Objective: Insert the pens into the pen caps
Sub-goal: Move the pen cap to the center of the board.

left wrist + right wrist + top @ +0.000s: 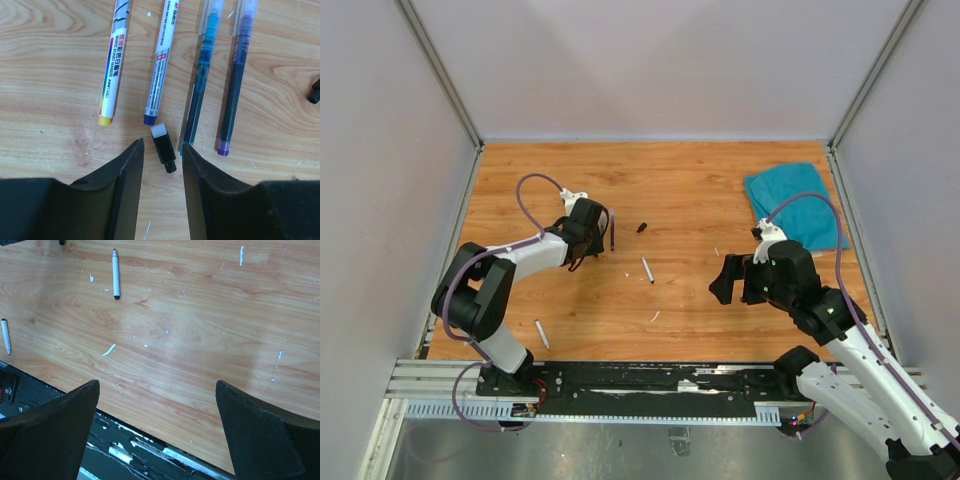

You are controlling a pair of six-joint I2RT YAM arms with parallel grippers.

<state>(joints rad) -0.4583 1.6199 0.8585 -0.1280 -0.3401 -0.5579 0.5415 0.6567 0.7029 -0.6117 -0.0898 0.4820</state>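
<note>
Left tool [162, 146] stands narrowly parted — right tool [157, 384] gapes wide.

The top camera overlooks the whole table [700, 190] from behind, the left wrist camera faces the wood closely, and the right wrist camera sits higher, sharing the white pen [116, 274] with the top view.

We are looking into a robotics lab test cell: a wood-grain counter [690, 190] is boxed in by plain pale walls [650, 60] held in bare aluminium posts [440, 70]. Two white-and-black machines, the left arm [520, 256] and the right arm [860, 350], are bolted to a black slotted rail [650, 385] along the near edge, with purple cables [537, 177] looping in the open. We see a few loose pens [647, 270] and a teal cloth [798, 205] lying on the scuffed, white-flecked surface.
</note>
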